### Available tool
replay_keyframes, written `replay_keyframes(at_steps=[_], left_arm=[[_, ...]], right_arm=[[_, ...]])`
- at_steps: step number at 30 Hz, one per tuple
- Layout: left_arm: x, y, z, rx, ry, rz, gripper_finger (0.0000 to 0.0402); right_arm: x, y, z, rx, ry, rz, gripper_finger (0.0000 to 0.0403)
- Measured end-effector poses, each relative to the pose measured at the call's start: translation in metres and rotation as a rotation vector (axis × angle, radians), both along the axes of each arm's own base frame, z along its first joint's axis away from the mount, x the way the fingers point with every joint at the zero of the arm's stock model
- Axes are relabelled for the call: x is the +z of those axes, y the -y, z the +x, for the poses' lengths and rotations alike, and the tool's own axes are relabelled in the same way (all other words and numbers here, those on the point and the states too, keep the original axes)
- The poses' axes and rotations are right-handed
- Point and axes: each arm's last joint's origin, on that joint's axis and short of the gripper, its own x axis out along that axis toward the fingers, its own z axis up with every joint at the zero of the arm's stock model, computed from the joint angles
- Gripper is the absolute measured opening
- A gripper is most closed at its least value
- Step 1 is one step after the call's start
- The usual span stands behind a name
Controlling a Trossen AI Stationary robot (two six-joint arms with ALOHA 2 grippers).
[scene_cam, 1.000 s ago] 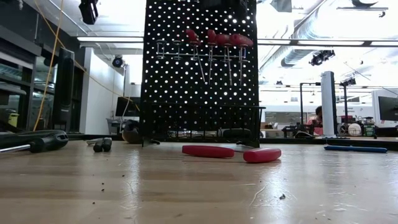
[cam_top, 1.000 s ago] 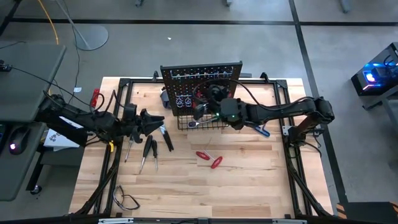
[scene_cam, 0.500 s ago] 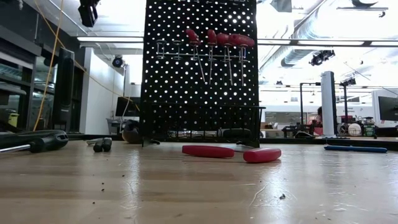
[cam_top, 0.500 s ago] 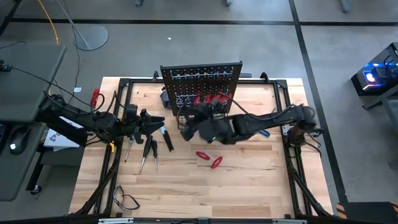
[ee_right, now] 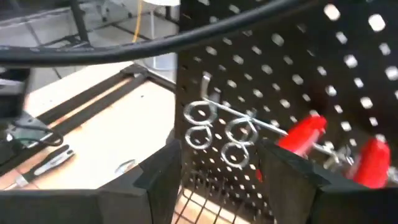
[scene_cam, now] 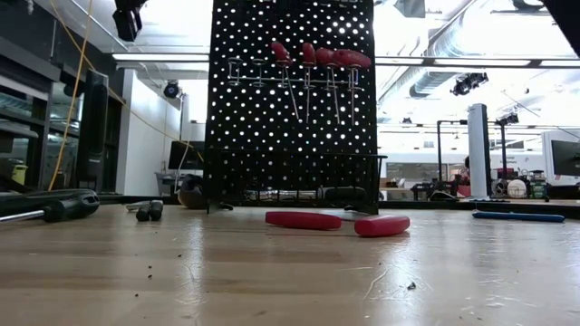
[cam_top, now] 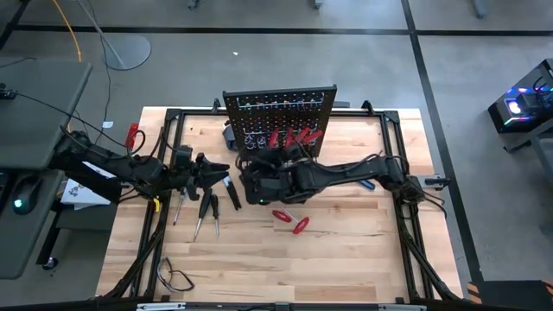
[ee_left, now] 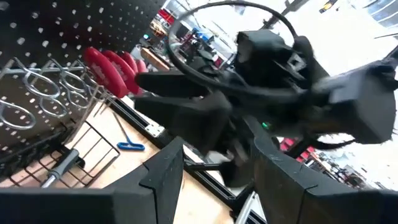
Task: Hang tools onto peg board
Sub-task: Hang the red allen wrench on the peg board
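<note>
The black peg board [cam_top: 279, 111] stands upright at the table's far middle, with a wire basket [cam_top: 259, 164] at its base. Several red-handled screwdrivers [cam_top: 289, 136] hang in its ring holders; they also show in the low view [scene_cam: 313, 56]. Two red-handled tools [cam_top: 289, 220] lie on the table in front of it. Black-handled tools [cam_top: 209, 206] lie left of centre. A blue-handled T tool [cam_top: 367, 183] lies to the right. My right gripper [ee_right: 221, 180] is open and empty, in front of the board's left part [cam_top: 249, 177]. My left gripper [ee_left: 214, 180] is open and empty at the left [cam_top: 218, 170].
A black cable loop [cam_top: 177, 278] lies at the near left corner. The black table frame [cam_top: 168, 121] runs along the table's edges. A silver socket tool [ee_left: 62, 169] lies in the basket. Bare wood shows at the near middle and near right of the table.
My right gripper has drawn back from the peg board, going toward the table's left and near edges and down to the front of the basket. The red screwdrivers that it covered now show hanging on the board. My left arm has kept still.
</note>
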Motion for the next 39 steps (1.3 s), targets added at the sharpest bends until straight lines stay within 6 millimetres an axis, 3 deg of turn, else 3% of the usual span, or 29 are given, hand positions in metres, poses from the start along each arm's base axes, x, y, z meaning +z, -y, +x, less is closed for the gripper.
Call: replay_keyframes(at_steps=[5, 8, 12, 18, 21, 27, 33, 39], left_arm=[[0.0, 0.0, 0.0, -0.008, -0.003, 0.002, 0.0168], [-0.002, -0.001, 0.002, 0.029, -0.018, 0.017, 0.0168], [-0.008, -0.002, 0.015, 0.055, -0.085, 0.097, 0.0168], [-0.004, 0.005, 0.068, 0.059, -0.232, 0.304, 0.0168], [-0.001, 0.008, 0.102, 0.149, -0.358, 0.444, 0.0168], [0.01, 0.012, 0.147, 0.407, -0.522, 0.627, 0.0168], [0.023, 0.013, 0.16, 0.53, -0.515, 0.619, 0.0168], [0.006, 0.006, 0.172, 0.628, -0.529, 0.515, 0.0168]], right_arm=[[0.002, 0.004, -0.007, -0.008, -0.023, 0.064, 0.0199], [0.014, -0.008, -0.013, 0.054, -0.041, 0.064, 0.0199], [0.038, -0.028, -0.041, 0.106, -0.068, 0.031, 0.0199], [0.083, -0.039, -0.117, -0.028, 0.08, 0.061, 0.0199], [0.097, -0.043, -0.133, 0.005, 0.131, 0.069, 0.0199], [0.107, -0.045, -0.146, 0.028, 0.13, 0.055, 0.0199], [0.106, -0.049, -0.147, 0.08, 0.051, -0.002, 0.0199], [0.107, -0.047, -0.147, 0.081, 0.029, -0.031, 0.0199]])
